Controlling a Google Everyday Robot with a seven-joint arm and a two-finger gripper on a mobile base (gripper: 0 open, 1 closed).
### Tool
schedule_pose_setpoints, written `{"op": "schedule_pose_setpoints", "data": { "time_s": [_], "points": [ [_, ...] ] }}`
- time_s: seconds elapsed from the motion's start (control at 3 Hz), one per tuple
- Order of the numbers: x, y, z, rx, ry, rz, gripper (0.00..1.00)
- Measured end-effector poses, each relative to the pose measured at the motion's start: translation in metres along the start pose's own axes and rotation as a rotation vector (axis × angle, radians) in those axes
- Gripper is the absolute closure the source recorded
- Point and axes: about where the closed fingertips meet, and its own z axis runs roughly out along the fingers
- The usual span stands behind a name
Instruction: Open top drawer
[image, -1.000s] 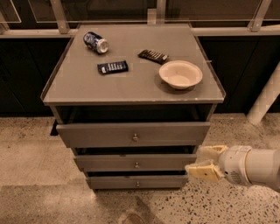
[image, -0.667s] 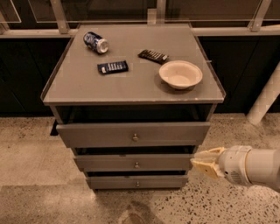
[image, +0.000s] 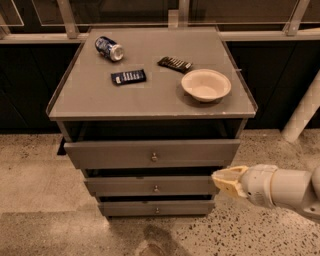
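My gripper (image: 225, 181) hangs low right, just beside the middle drawer's (image: 125, 186) right end, holding nothing; it is shut. Over the last second it barely shifted. The top drawer (image: 115, 154), slightly forward under the tabletop (image: 150, 97), has not moved, so I judge no progress. Its knob (image: 154, 157) is unobstructed. A can (image: 109, 48) and bowl (image: 206, 84) sit on top.

From my seat, the top drawer (image: 115, 152) was the widest, tallest grey front, flat and matte, with a little round metal knob (image: 154, 157) dead centre. It sat level and pulled partway out, with a dark gap showing above its front edge. The gripper (image: 217, 178) hung just below the drawer's lower right corner, well clear of the knob.
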Motion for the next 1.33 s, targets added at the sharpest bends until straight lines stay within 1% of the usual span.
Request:
{"op": "schedule_pose_setpoints", "data": {
  "time_s": [0.33,0.67,1.0,1.33],
  "points": [
    [-0.020,-0.014,0.042,-0.016,-0.140,-0.022,1.00],
    [-0.051,-0.033,0.078,-0.010,-0.264,-0.066,1.00],
    [-0.082,-0.049,0.104,0.012,-0.342,-0.115,1.00],
    [-0.105,-0.068,0.123,0.057,-0.370,-0.147,1.00]
  ]
}}
